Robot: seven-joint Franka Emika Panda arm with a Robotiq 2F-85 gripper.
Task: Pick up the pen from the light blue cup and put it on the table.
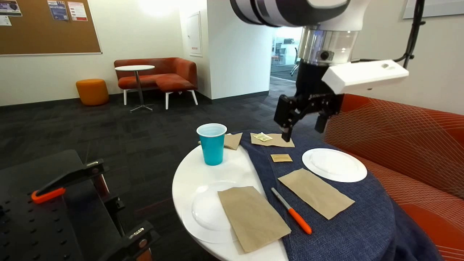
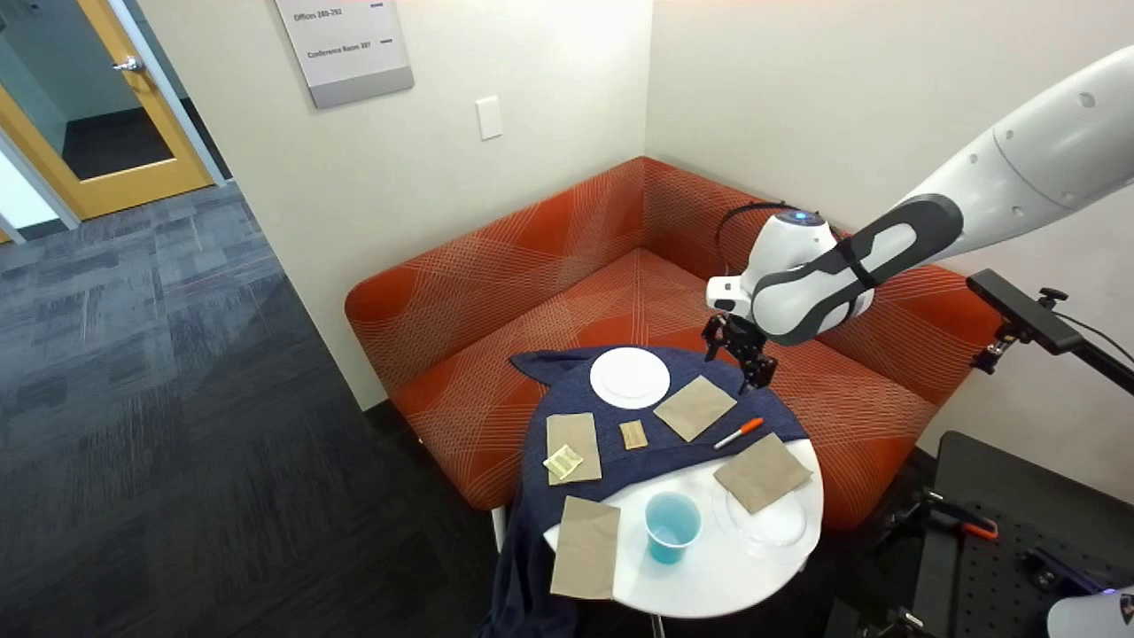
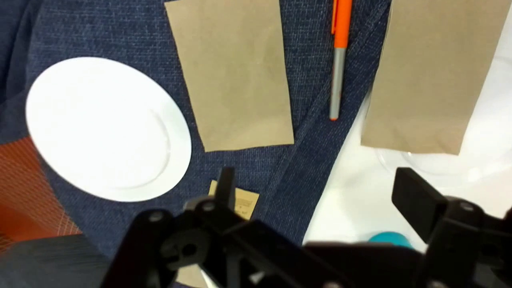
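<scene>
The orange and grey pen lies on the navy cloth between two brown napkins, in both exterior views. In the wrist view the pen is at the top, its orange end cut off by the edge. The light blue cup stands upright on the white part of the table; no pen shows in it from above. Only a bit of the cup shows in the wrist view, behind the gripper. My gripper is open and empty above the table, apart from pen and cup.
A white plate and brown napkins lie on the table. One napkin partly covers a transparent plate. Small packets lie near the far side. A red bench borders the table. A black cart stands beside it.
</scene>
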